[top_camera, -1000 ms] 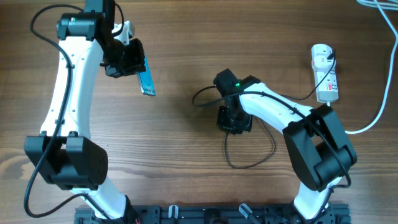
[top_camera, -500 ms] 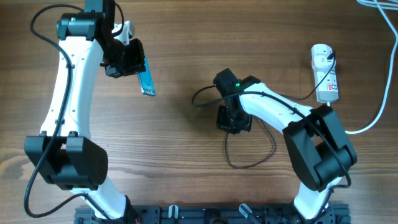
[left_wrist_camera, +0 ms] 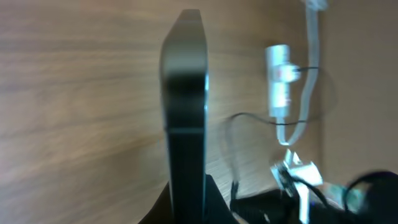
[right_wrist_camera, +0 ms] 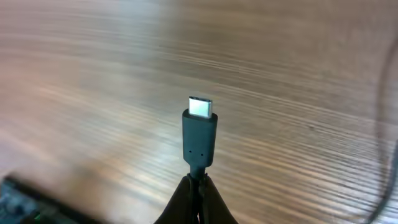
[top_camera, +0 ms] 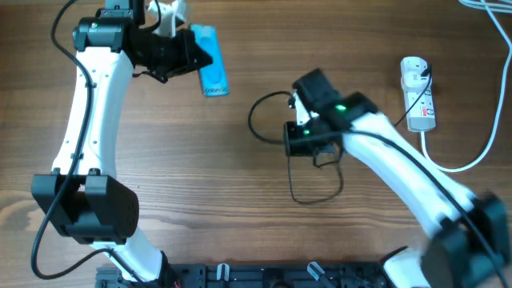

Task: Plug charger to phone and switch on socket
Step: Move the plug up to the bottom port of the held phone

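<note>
My left gripper [top_camera: 186, 50] is shut on the phone [top_camera: 211, 71], a turquoise-screened slab held above the table at the upper left; in the left wrist view the phone [left_wrist_camera: 185, 106] shows edge-on between the jaws [left_wrist_camera: 186, 208]. My right gripper [top_camera: 294, 138] is shut on the charger [top_camera: 312, 188], a thin black looping cable; in the right wrist view the jaws [right_wrist_camera: 198, 186] pinch it just below its connector tip [right_wrist_camera: 199, 132], which points up. The white socket [top_camera: 418, 94] lies at the far right and also shows in the left wrist view [left_wrist_camera: 279, 81].
A pale thick cable [top_camera: 490, 136] curves along the right edge past the socket. The charger loops on the wood below and left of my right gripper. Dark rails [top_camera: 264, 276] line the front edge.
The left gripper lifted and swung the phone right and up, turning its screen more to the camera. The right arm rose, carrying the charger tip with it.
</note>
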### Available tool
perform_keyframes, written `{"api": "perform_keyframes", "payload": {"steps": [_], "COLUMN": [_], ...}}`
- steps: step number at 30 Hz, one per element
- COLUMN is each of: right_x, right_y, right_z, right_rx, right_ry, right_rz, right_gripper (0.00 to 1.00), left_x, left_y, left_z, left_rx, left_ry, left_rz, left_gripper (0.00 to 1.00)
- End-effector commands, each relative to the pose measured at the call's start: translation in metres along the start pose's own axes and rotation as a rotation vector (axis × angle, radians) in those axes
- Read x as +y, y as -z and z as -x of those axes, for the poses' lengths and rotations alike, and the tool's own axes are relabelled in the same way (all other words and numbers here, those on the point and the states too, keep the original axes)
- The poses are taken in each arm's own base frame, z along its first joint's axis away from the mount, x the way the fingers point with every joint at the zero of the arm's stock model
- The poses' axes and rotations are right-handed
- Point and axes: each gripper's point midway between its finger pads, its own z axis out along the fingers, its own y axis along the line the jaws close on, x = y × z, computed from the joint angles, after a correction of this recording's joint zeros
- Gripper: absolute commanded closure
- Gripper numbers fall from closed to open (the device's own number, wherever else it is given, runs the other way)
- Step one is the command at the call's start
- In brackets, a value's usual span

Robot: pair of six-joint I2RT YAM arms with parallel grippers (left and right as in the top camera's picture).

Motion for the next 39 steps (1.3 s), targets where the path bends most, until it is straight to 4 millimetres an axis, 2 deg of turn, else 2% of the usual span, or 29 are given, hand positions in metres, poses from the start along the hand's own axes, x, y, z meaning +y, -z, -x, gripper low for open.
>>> {"api": "perform_keyframes", "payload": {"steps": [1,4,10,13,16,23,39], "right_x": [0.037,0.052,0.070,0.075,0.081,0.091,0.098], "right_y": [0.042,0.053,0.056,0.064,0.072,0.078,0.084], "right_z": [-0.006,-0.010,-0.004,-0.001,0.003,0.021,0.035], "right_rx": [-0.067,-0.093,-0.138,-0.154,-0.176,-0.253,-0.316], "right_ry": [0.175,0.206,0.212,0.219,0.237,0.181,0.157], "right_rz": [0.149,0.192,0.230,0.238,0.249,0.272,0.300], "right_gripper": [0.96,0.96,0.96,0.96,0.96,0.96,0.96], "left_x": [-0.061,-0.090,-0.112,-0.110,-0.111,-0.112,-0.111], "left_y": [0.014,0.025,0.005,-0.014,-0.022,-0.022,-0.022], "left_z": [0.001,0.000,-0.021,-0.027,-0.031,-0.032,-0.036], "left_rx": [0.003,0.012,0.063,0.078,0.087,0.090,0.115], "left_ry": [-0.088,-0.138,-0.258,-0.284,-0.299,-0.298,-0.249], "left_rz": [-0.346,-0.514,-0.522,-0.422,-0.385,-0.388,-0.382], "left_gripper": [0.96,0.96,0.96,0.96,0.96,0.96,0.96]}}
